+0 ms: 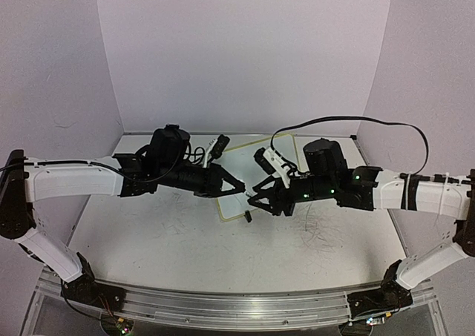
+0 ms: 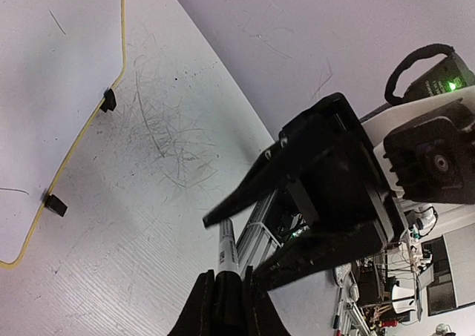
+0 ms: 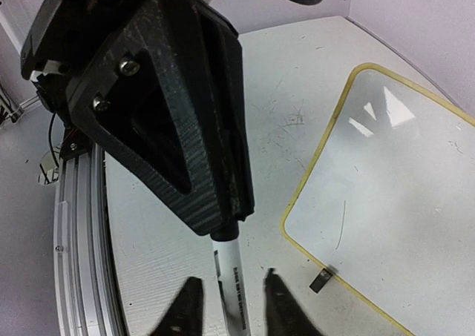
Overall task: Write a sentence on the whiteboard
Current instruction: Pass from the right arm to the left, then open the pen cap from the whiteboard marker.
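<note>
Ahead of left gripper (image 2: pixel 226 277), clenched on marker (image 2: pixel 228 243): right gripper (image 3: pixel 231 279) spread astride it (no contact visible); off-centre closure may twist marker loose onto counter (image 3: pixel 282 128).

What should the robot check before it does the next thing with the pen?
1. Left gripper shut on the marker: ok.
2. Marker sits between the right gripper fingers: ok.
3. Right gripper squeezing the marker: not ok, jaws open.
4. Marker's cap off: cannot tell.
5. Whiteboard lying flat with free space: ok.
6. Sentence written: not ok, no lettering shows.
</note>
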You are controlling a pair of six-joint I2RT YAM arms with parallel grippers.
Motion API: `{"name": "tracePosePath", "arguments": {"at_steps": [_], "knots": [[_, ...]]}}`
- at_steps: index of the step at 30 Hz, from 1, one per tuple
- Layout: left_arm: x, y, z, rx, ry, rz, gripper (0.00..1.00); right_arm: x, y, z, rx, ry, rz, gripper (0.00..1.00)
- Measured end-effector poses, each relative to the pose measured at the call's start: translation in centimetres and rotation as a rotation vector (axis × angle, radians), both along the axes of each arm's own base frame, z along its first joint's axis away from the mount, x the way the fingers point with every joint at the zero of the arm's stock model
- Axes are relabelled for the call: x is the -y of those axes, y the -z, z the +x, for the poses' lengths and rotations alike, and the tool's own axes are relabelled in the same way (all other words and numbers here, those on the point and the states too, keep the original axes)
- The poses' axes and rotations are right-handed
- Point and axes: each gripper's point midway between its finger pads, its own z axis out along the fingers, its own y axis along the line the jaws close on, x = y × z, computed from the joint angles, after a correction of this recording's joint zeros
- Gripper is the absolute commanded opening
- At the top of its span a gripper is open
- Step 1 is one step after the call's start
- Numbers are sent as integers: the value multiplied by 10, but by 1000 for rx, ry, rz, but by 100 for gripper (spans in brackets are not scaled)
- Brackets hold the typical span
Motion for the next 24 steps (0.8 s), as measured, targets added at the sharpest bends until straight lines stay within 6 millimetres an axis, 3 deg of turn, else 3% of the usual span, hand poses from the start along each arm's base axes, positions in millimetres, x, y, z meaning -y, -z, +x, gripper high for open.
{"name": "tracePosePath", "arguments": {"at_steps": [1,4,9,17,24], "knots": [[0,0,1,2,-5,1,0,2,-1,3,-1,25,5,98],[0,-1,4,10,-21,3,0,11,-7,12,-43,121,61,98],[3,-16,9,31,-33,-42,0,39,-31,22,-208,269,329,98],[15,-79,12,85,-23,-243,0,35,-86,3,-435,168,678,80],[17,-108,9,85,-6,-358,0,41,-122,-8,-464,70,843,58]]}}
